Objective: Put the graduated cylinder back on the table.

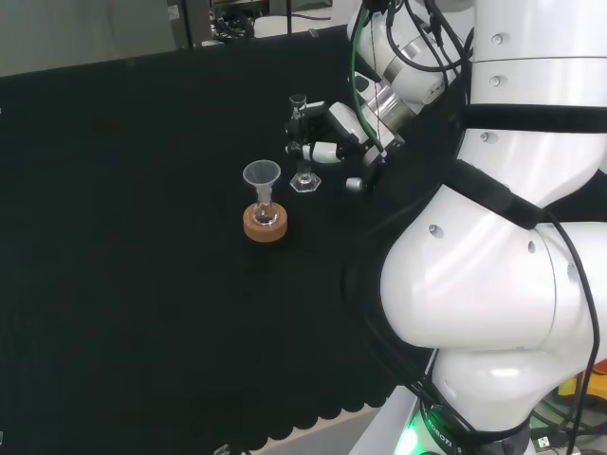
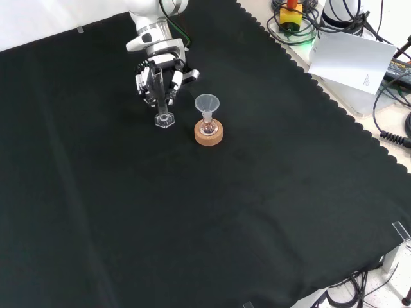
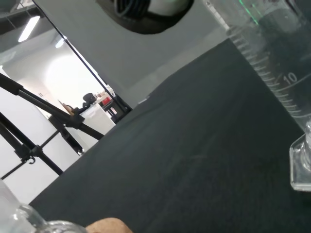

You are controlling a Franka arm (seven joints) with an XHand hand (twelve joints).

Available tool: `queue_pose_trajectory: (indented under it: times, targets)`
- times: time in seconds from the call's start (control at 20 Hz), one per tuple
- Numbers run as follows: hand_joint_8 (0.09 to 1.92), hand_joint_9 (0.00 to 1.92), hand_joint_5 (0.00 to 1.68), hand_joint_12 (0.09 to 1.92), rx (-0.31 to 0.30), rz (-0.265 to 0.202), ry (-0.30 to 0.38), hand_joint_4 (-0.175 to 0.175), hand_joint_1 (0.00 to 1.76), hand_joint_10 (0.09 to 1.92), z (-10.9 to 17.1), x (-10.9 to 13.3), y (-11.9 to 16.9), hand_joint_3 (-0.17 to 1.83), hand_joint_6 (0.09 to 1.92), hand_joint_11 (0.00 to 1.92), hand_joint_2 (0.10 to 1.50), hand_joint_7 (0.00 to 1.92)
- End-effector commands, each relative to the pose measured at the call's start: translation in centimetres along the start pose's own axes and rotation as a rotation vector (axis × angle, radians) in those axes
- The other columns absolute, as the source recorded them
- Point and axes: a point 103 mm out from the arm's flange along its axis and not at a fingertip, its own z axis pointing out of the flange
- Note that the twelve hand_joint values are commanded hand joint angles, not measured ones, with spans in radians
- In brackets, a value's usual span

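In the front view the nearest stretch of the worktop (image 2: 212, 244), draped in black cloth, lies bare right down to the scalloped hem along its right and lower edges, so there is wide open room on this side. At the lower right corner cables and a small clear clip sit just off the cloth. Farther in stands a small clear round flask (image 2: 208, 128) in a tan cork ring stand (image 2: 209, 135), with a clear plastic funnel (image 2: 207, 102) upright in its neck. Just to the left of it in this view, and apart from it, the clear glass graduated cylinder (image 2: 164, 109) stands upright with its hexagonal foot flat on the cloth. The black and white hand (image 2: 159, 76) comes down from above it, and its fingers (image 2: 173, 83) are curled around the upper part of the cylinder's tube. In the head view the cylinder (image 1: 302, 142) sits just beyond and to the right of the flask, with the hand (image 1: 337, 133) reaching in from the right. The wrist view shows the cylinder's graduated wall (image 3: 272, 63) close by and its foot resting on the cloth. Beyond the hand the cloth runs on clear to its far edge, where a white sheet of paper (image 2: 350, 61), a yellow and red button box and more cables lie off the cloth at the upper right of the front view
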Motion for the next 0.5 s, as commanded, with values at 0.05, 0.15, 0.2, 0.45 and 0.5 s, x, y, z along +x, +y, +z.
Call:
queue_pose_trajectory:
  times: [0.05,0.15,0.2,0.45,0.5]
  targets:
    - [0.35,1.51,1.05,0.72,0.019,0.015,-0.008,-0.059,1.13,0.09,0.33,-0.36,-0.14,0.02,0.91,1.28,1.08,1.33]
    - [0.34,1.51,1.05,0.72,0.018,0.013,-0.021,-0.063,1.13,0.09,0.35,-0.44,-0.20,0.02,0.91,1.28,1.08,1.33]
    - [0.33,1.51,1.05,0.72,0.018,0.015,-0.022,-0.066,1.13,0.09,0.35,-0.48,-0.23,0.02,0.92,1.28,1.08,1.34]
    - [0.30,1.50,1.02,0.72,0.019,0.028,-0.011,-0.091,1.13,0.09,0.29,-0.64,-0.30,0.02,0.96,1.28,1.09,1.33]
    - [0.29,1.49,1.00,0.73,0.023,0.032,-0.002,-0.092,1.13,0.09,0.25,-0.74,-0.32,0.02,0.98,1.28,1.10,1.31]
